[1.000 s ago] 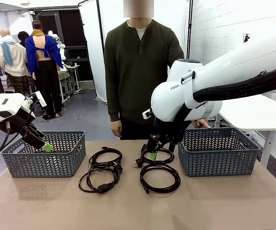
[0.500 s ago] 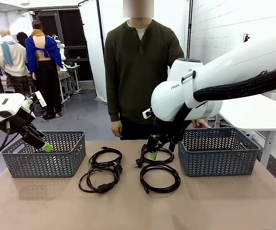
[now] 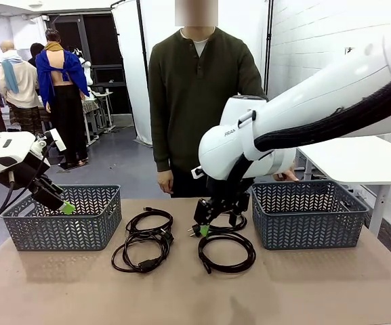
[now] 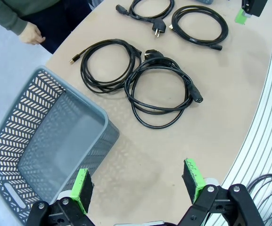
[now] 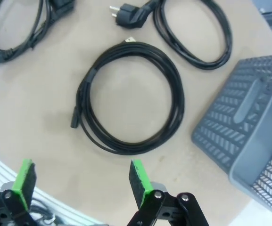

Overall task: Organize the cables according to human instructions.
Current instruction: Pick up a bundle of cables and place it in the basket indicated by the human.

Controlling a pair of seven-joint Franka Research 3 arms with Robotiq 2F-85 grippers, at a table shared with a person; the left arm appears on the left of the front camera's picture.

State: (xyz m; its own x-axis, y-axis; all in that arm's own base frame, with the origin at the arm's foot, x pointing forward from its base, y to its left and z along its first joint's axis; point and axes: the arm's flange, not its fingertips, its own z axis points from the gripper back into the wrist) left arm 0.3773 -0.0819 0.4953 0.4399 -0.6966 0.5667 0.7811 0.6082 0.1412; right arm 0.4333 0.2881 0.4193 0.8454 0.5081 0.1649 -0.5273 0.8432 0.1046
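Hovering with fingers spread over the cable coil (image 5: 177, 101) toward the tabletop's (image 3: 317, 291) near edge, the right tool (image 5: 79, 172) apparently must descend and pinch it.

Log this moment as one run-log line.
left claw open by left basket | right claw open above cables | all four on table, none gripped

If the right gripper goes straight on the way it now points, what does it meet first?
Probably the coiled cable lying below it, or the bare table inside its ring; depth is unclear.
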